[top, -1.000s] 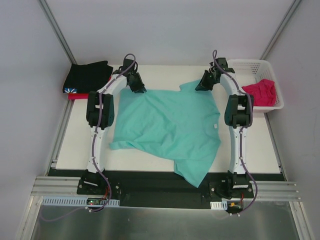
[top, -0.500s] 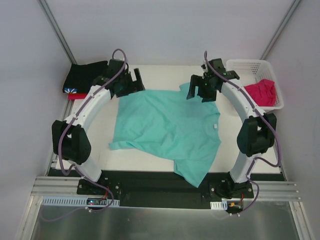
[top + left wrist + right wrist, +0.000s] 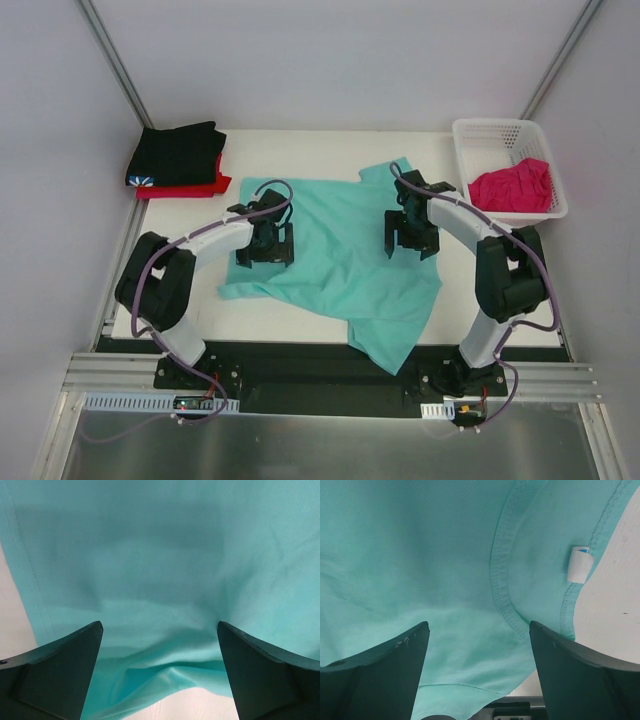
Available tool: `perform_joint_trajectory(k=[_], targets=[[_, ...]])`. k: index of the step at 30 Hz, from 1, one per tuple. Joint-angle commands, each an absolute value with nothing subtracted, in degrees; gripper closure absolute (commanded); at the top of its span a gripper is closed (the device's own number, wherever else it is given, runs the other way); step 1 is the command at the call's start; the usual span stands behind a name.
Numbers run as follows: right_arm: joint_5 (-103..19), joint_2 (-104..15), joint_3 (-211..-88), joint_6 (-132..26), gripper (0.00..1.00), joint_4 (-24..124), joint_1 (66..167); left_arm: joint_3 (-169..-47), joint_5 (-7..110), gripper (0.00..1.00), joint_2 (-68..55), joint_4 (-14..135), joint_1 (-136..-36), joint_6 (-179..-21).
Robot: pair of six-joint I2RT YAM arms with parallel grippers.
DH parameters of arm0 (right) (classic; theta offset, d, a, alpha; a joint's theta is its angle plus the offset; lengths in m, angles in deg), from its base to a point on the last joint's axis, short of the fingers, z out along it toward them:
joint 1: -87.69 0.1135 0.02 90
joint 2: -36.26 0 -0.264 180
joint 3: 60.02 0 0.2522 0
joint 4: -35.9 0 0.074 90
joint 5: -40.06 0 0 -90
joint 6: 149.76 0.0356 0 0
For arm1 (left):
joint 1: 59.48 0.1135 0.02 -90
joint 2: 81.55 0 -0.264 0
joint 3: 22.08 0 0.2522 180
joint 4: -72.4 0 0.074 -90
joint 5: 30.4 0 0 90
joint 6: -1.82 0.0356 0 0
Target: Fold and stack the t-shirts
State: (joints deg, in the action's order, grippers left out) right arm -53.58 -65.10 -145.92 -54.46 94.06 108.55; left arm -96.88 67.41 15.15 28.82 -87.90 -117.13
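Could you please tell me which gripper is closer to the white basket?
Right. The right gripper is over the collar side of the teal t-shirt, just short of the basket. The left gripper is over the shirt's opposite edge, farther away.

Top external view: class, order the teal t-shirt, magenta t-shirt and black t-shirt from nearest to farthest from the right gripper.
1. The teal t-shirt, mid-table, directly beneath the right gripper.
2. The magenta t-shirt, in the white basket at the far right.
3. The black t-shirt, at the far-left corner.
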Motion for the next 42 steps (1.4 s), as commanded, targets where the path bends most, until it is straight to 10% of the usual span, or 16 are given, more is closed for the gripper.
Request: perform_joint_trajectory(k=[1, 12, 15, 22, 42], targets=[[-55.7, -61.5, -147.7, -54.0, 0.16, 95.1, 110.1, -94.3, 69.4, 0.01, 7.7, 28.7, -89.5, -119.1], [-56.3, -63.8, -146.9, -53.3, 0.2, 94.2, 111.8, -92.6, 72.9, 0.01, -1.4, 16.5, -99.6, -127.8], [-56.0, -65.5, -147.6, -53.3, 0.33, 93.3, 111.9, -89.6, 73.3, 0.01, -4.2, 15.8, -102.2, -130.4], [-57.2, -73.5, -159.6, -55.3, 0.99, 95.0, 111.2, -87.0, 74.5, 0.01, -7.6, 15.2, -103.5, -132.8], [-46.6, -91.5, -175.6, -57.1, 0.99, 95.5, 106.2, -86.8, 76.7, 0.01, -4.7, 25.8, -100.6, -132.9]])
